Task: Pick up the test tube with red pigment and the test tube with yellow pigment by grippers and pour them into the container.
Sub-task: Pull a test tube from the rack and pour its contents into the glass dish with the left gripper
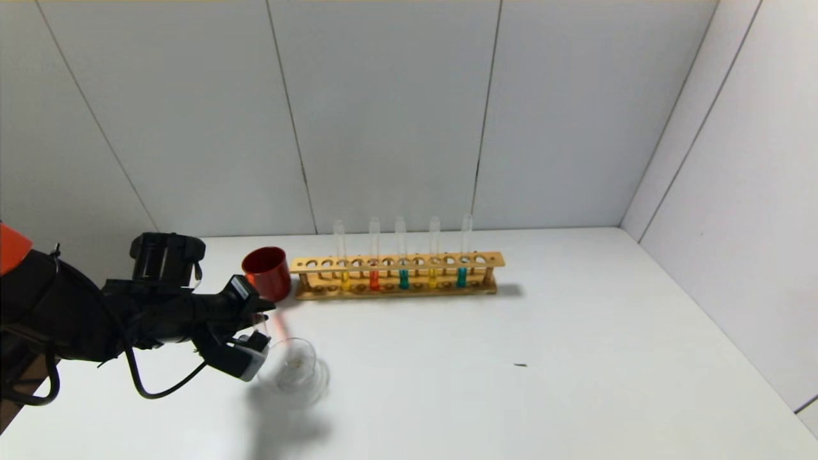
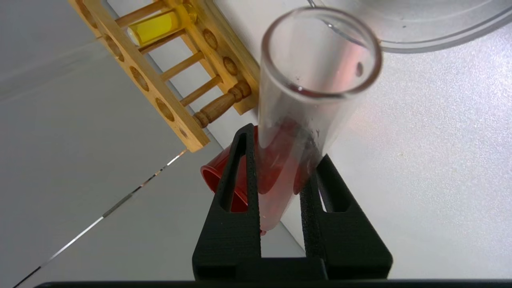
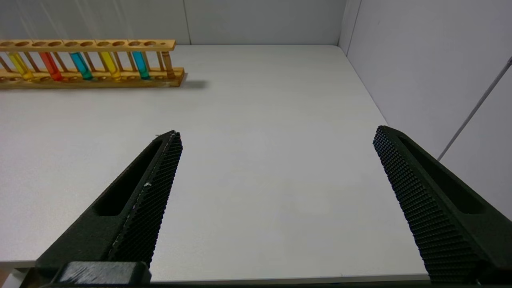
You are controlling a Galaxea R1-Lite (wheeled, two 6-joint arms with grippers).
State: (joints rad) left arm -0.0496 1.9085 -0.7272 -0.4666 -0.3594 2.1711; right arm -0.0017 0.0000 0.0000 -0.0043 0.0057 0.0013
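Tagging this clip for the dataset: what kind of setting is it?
Likely a mock chemistry bench in a robot test cell: a wooden rack of pigment tubes, a clear glass container, a bare white table boxed in by plain grey panels.

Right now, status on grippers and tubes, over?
Left gripper shut on red tube, tilted at the glass container. Right gripper open, idle. Yellow tubes racked. Red cup close by.

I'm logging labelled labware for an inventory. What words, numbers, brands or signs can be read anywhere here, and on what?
None: no readable text shows in any view.
test tube with red pigment, held by the left gripper: unmarked.
wooden rack: unmarked.
red cup: unmarked.
container: unmarked.
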